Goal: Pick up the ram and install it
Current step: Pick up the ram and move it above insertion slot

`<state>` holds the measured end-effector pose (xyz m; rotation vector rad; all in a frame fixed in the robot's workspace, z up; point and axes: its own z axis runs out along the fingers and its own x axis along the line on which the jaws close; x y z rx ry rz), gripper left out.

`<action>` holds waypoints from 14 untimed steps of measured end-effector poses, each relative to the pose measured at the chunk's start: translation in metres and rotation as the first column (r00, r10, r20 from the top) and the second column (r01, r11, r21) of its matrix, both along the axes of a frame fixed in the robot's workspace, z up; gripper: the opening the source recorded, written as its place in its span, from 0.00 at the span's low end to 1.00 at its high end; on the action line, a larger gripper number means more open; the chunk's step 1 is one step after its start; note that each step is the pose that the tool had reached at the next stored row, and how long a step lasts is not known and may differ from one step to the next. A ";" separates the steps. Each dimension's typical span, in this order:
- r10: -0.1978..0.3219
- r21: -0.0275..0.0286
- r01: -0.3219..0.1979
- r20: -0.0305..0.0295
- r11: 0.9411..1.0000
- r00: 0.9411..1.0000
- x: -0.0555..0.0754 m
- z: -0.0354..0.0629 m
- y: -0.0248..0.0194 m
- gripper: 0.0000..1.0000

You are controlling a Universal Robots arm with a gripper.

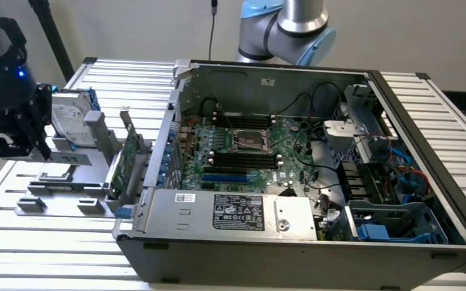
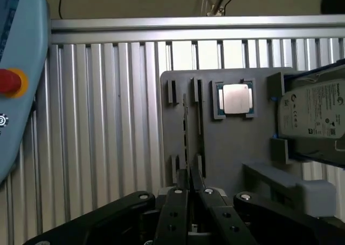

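Note:
The ram is a thin stick seen edge-on, and it runs between my fingertips and out over the grey holder plate. My gripper is shut on it near its middle. In the exterior view my gripper hangs at the far left over the same holder plate, apart from the open computer case. The black memory slots lie on the motherboard inside the case, just below the processor socket.
On the holder plate sit a processor and a hard drive. A tall green expansion card stands upright between plate and case. A power supply fills the case's front. A teach pendant with a red button lies beside the plate.

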<state>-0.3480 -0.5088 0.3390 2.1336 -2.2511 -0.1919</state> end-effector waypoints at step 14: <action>0.008 0.003 -0.008 -0.012 1.000 1.000 0.052 0.0637 0.0000 0.14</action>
